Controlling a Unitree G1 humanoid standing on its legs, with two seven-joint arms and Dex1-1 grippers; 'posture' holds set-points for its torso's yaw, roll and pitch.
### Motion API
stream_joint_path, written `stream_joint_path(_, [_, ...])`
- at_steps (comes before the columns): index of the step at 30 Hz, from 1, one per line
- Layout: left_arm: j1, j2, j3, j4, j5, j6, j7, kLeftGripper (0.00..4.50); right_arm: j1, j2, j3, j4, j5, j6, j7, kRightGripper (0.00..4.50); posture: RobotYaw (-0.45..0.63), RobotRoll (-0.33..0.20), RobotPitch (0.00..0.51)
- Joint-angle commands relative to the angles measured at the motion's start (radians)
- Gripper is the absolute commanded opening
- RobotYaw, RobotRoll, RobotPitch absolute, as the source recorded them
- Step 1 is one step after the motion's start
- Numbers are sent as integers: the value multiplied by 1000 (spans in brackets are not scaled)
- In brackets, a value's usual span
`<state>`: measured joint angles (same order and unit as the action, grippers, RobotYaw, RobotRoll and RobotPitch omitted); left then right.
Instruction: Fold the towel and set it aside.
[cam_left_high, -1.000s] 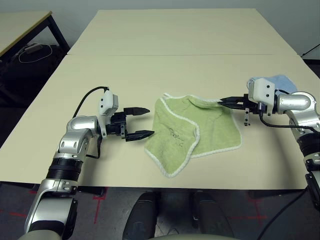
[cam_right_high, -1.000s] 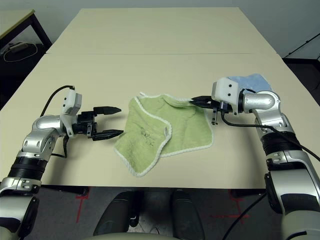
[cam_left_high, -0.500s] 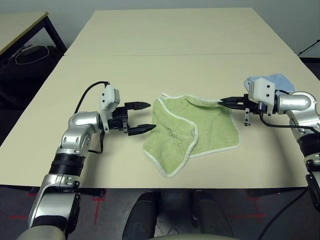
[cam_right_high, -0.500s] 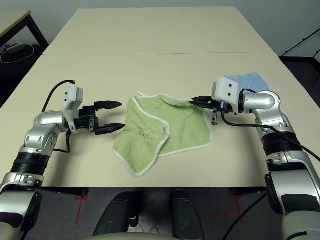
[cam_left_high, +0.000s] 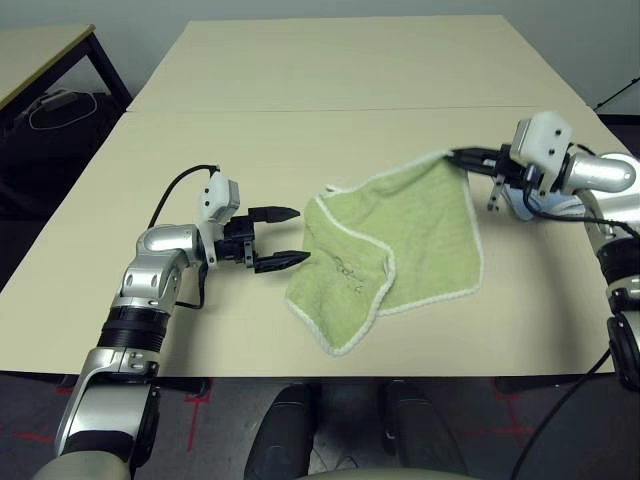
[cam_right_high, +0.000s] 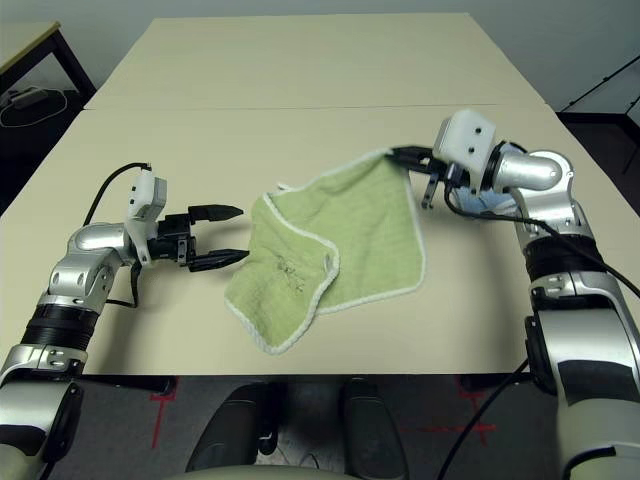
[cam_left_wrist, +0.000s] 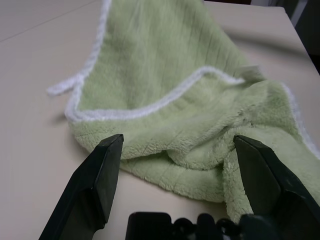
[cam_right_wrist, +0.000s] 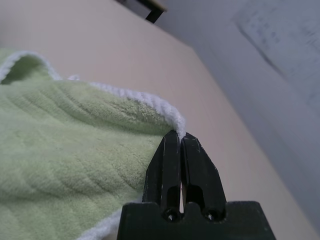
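The towel (cam_left_high: 400, 245) lies near the middle of the tabletop (cam_left_high: 300, 140), between the two arms, with most of its green cloth resting flat and one flap doubled over on the side toward the left arm, its white edging curving across the top layer. The right gripper (cam_left_high: 462, 157) has its fingers pinched tight on the towel's far corner, right at the white stitched hem, and holds that corner raised above the tabletop so the cloth slopes up from the surface to the grip. Holding a corner rather than the middle makes sense for folding: it lets the arm carry one edge over the rest while the weight of the cloth keeps the remainder anchored. The left gripper (cam_left_high: 288, 237) sits low, just beside the towel's near folded edge, its fingers spread wide and holding nothing, aimed sideways at the cloth; it looks placed either to pin that side down or to take hold of the doubled edge. A light blue cloth (cam_left_high: 545, 205) lies behind the right wrist, apart from the towel. The fold appears only partly made, and the towel is not yet set aside.
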<state>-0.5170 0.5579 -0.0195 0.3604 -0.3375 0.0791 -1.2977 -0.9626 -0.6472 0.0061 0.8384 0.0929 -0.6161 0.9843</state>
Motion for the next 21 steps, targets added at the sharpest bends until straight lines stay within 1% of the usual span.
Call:
stream_joint_path(1, [19,1,-15,-12,18,13,18,4500,-39,15,-17,48,-29,-91,-71,41,63,0,129])
stream_joint_path(4, [18,-4,-17,-9,26,7,35,4500,-88,22,-12,84,-73,-178,-144,41,62,0,128])
stream_joint_path(10, [0,-21,-19,0,26,53,73,4500,-208,14,45,168,-236,-363,-285,41,58,0,127])
stream_joint_path(15, [-22,-41,-18,19,35,55,91,4500,-319,8,98,233,-403,-413,-488,41,55,0,124])
stream_joint_path(21, [-32,-52,-16,34,37,62,105,4500,-389,-3,166,288,-538,-470,-648,41,61,0,127])
